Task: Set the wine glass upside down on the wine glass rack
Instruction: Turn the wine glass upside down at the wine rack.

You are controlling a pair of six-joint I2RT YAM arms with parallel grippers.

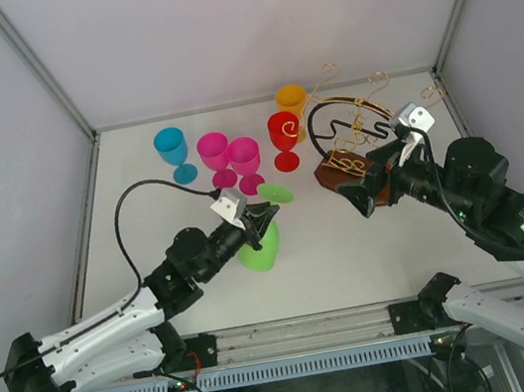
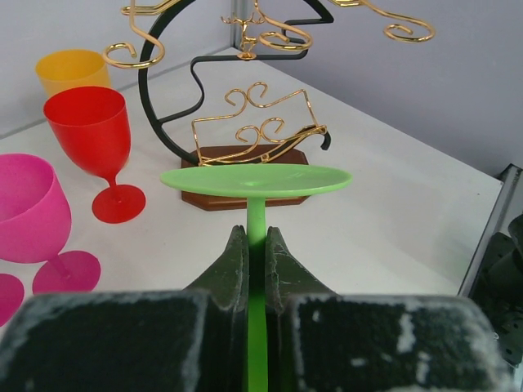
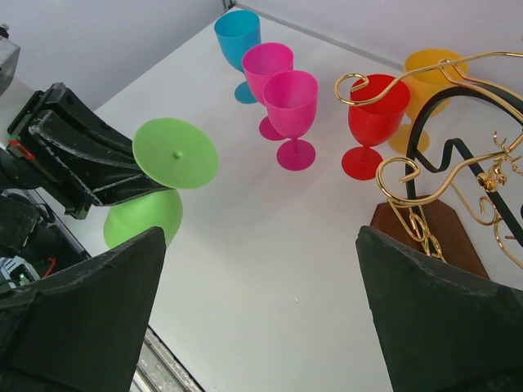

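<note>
Green wine glass (image 2: 255,181), stem pinched in left jaws, foot beyond tips

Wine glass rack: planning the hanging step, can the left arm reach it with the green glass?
Probably yes: the left pincer grips the green glass by its stem; bare table separates it from the rack, though the open right pincer hovers nearby.

I see a white table (image 1: 156,284) boxed in by pale grey walls (image 1: 242,18) at nine, twelve and three o'clock. Metal rails (image 1: 39,67) mark the corners at eleven and one; the light is soft and even.
</note>
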